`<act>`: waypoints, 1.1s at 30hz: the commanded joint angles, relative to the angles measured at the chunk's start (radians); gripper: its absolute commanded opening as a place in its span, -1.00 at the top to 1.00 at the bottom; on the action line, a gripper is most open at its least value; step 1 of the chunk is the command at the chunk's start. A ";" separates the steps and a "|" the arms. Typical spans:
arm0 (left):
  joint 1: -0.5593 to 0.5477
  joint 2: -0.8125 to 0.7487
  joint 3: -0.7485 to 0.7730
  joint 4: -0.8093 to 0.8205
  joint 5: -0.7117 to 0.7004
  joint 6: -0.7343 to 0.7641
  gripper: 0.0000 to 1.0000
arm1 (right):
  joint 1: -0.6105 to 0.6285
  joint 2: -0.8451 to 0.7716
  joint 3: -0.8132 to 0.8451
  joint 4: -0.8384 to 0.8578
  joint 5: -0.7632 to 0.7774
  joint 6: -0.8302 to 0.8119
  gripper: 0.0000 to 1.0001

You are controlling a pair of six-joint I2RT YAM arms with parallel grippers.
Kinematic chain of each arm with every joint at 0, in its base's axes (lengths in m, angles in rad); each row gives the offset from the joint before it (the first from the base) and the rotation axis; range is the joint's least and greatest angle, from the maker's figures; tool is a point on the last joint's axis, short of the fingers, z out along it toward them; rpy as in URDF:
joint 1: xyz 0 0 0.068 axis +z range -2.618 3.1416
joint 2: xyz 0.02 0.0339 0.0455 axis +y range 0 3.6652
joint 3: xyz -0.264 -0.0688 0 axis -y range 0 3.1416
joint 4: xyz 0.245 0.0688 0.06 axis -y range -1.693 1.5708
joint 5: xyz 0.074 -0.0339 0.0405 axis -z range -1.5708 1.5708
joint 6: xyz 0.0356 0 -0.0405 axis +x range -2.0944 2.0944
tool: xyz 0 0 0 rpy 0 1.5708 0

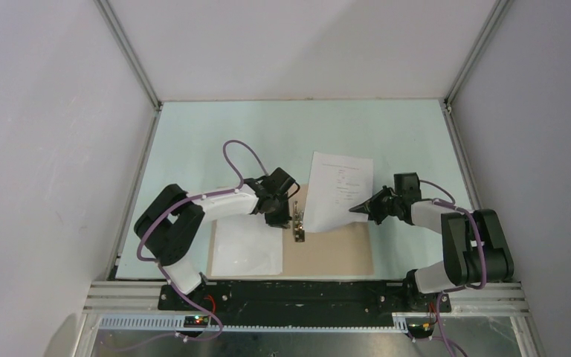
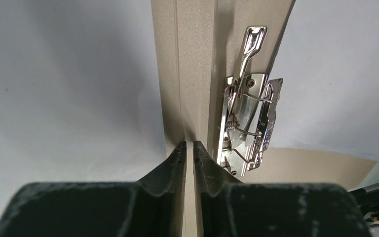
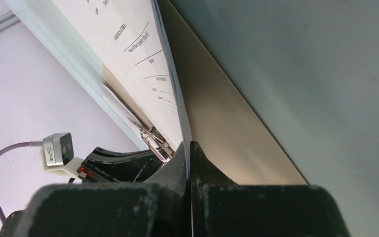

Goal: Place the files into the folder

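The tan folder (image 1: 334, 253) lies open near the table's front edge. A blank file (image 1: 247, 247) rests on its left half. My right gripper (image 1: 358, 208) is shut on the edge of the printed file (image 1: 340, 190), which slants up over the right half with its low edge by the metal clip (image 1: 298, 224). In the right wrist view the sheet (image 3: 133, 59) runs straight into the pinched jaws of that gripper (image 3: 188, 144). My left gripper (image 2: 190, 144) hovers at the folder's spine (image 2: 187, 74), left of the clip (image 2: 249, 123), jaws nearly together with nothing between them.
Grey enclosure walls and aluminium frame posts (image 1: 130, 59) surround the pale green table (image 1: 215, 134). The left arm's purple cable (image 1: 238, 152) loops above its wrist. The arm bases (image 1: 297, 297) sit on a black rail at the front.
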 commanded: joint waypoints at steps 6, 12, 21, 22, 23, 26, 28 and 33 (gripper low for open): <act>-0.013 0.039 0.016 0.003 -0.001 0.012 0.70 | -0.042 -0.009 0.029 0.036 -0.021 0.042 1.00; -0.013 0.046 0.018 0.004 0.001 0.015 0.71 | -0.097 0.017 0.060 0.055 -0.047 0.077 1.00; -0.013 0.047 0.008 0.003 0.002 0.015 0.71 | -0.082 0.046 0.076 0.066 -0.018 0.093 1.00; -0.012 0.047 0.008 0.002 0.003 0.015 0.72 | -0.061 0.043 0.076 0.066 -0.002 0.092 1.00; -0.013 0.046 0.009 0.003 0.002 0.015 0.71 | -0.051 0.043 0.076 0.067 0.005 0.094 1.00; -0.012 0.043 0.008 0.004 0.002 0.015 0.71 | -0.013 0.051 0.076 0.073 0.028 0.105 1.00; -0.013 0.041 0.008 0.003 0.003 0.015 0.71 | 0.005 0.050 0.076 0.073 0.047 0.108 1.00; -0.012 0.035 0.000 0.003 0.000 0.015 0.71 | 0.009 -0.005 0.076 -0.011 0.130 0.050 1.00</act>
